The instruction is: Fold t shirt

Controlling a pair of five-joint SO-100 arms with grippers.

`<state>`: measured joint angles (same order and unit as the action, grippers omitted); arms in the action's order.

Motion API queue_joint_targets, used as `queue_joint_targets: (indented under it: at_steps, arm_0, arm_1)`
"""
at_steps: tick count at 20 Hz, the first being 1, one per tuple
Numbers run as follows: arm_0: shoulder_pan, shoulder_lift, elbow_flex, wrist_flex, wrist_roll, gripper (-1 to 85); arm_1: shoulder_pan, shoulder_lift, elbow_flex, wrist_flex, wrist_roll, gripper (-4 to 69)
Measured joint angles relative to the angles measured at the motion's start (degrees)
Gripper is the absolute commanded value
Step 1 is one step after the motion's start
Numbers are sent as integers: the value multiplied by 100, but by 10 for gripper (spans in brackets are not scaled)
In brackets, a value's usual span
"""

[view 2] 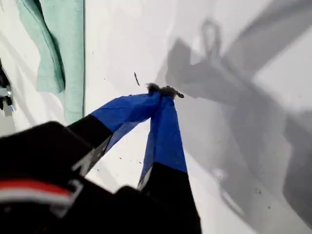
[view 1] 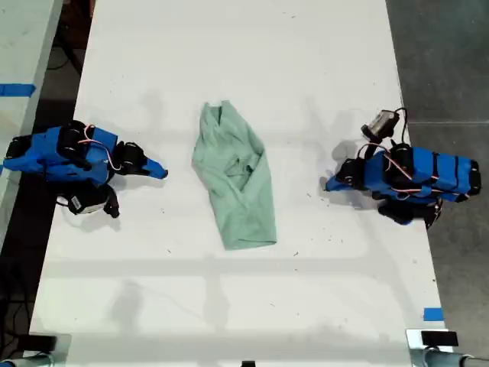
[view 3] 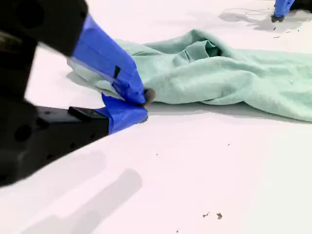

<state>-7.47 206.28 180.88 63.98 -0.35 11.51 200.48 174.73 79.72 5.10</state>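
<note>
The t shirt point(view 1: 237, 180) lies crumpled lengthwise on the white desk point(view 1: 306, 61), between our two grippers. Its neck end is bunched and one long side looks already rolled over the body. Our second gripper point(view 3: 141, 102) sits just short of the nearest long edge. Its tips are pressed together on nothing, and the cloth starts right ahead of them. Our first gripper point(view 2: 163, 92) is on the far side of the shirt, further off from its edge. Its jaws likewise meet at the tips and hold nothing, and the shirt shows only off to one side of its camera.

As we judge it, the step in hand is the approach for the next fold, and nothing is gripped yet. To do it well, we should:

- open both sets of jaws wide before closing in
- come down low, so the lower finger slides under a single layer rather than ploughing the heap along the desk
- take the two ends of the same edge, one each
- lift together and only a little, to keep the slack cloth from twisting
- lay the edge across evenly before letting go
</note>
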Motion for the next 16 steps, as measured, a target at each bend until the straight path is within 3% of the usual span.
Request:
queue_joint_targets:
  at_steps: [4,8,9,11,14,16]
  arm_0:
    - [79,-650,-527,-185,-220,-1]
    - [817,-4869,-3322,-563,-861,32]
    - [1011,-6240,-4351,-510,-940,110]
    - [1239,-8701,-6451,-527,-1002,159]
    - [1485,-11338,-8728,-475,-1002,193]
    - [1547,-12718,-9853,-369,-1002,192]
  arm_1:
    - [-202,-360,-659,9,272,-19]
    - [-826,-4034,-3806,-264,123,-5]
    - [-1046,-5361,-4843,-132,123,44]
    - [-1468,-7901,-7014,334,132,224]
    - [-1802,-10925,-9826,1345,202,276]
    - [-1916,-11909,-10670,1415,202,279]
